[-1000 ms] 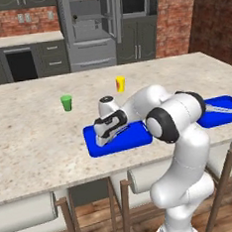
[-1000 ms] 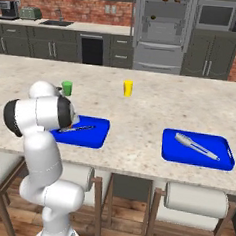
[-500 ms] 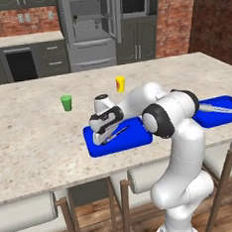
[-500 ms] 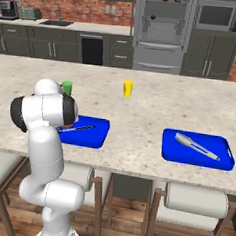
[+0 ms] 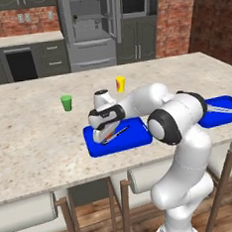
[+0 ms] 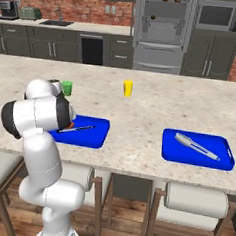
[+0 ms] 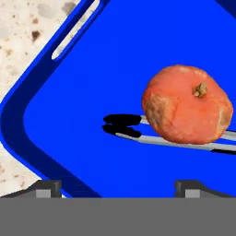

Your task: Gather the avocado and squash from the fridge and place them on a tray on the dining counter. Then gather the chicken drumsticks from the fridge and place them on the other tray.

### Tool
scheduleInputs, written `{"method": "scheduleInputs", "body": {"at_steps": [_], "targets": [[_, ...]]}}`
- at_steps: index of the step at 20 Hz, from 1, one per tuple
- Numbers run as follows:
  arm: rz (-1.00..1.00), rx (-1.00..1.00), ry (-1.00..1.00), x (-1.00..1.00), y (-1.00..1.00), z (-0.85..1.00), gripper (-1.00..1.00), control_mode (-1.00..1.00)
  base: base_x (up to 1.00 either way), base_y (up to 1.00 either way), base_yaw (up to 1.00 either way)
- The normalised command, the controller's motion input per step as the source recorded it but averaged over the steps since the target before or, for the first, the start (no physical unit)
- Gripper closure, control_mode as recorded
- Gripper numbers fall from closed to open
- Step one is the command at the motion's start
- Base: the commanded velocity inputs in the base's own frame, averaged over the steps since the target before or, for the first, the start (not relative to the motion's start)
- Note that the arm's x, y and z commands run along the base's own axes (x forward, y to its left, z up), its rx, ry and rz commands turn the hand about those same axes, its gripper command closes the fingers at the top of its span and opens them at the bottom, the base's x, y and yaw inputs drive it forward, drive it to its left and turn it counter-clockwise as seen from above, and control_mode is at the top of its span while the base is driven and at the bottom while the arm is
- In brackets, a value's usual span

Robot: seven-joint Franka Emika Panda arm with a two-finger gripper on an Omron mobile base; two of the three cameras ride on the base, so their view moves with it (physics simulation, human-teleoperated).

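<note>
The squash point(image 7: 186, 107) is sitting in the blue tray point(image 7: 73, 115) on the dining counter point(image 5: 35, 140), lying on top of some metal tongs point(image 7: 133, 131). The gripper point(image 7: 117, 186) is hanging just above it with its jaws spread wide and holding nothing. To do this step well, I think the arm should be lifting straight up, so it is not bumping the squash or making it roll off the tongs.
</note>
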Motion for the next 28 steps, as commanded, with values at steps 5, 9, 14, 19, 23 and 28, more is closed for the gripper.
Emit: {"method": "scheduleInputs", "body": {"at_steps": [5,9,14,19,23,28], "targets": [[0.00,0.01,0.01,-0.46,-0.19,0.63,-1.00,-1.00,0.00,0.00,0.00],[-0.01,0.02,0.00,-0.50,-0.28,0.76,-1.00,-1.00,0.00,0.00,0.00],[-0.04,0.04,-0.04,-0.72,-0.35,0.71,-1.00,-1.00,0.00,0.00,0.00],[-0.07,0.04,-0.08,-0.92,-0.39,0.57,-1.00,-1.00,0.00,0.00,0.00],[-0.09,0.05,-0.12,-1.00,-0.40,0.35,-1.00,-1.00,0.00,0.00,0.00],[-0.10,0.04,-0.10,-1.00,-0.37,0.34,-1.00,-1.00,0.00,0.00,0.00]]}}
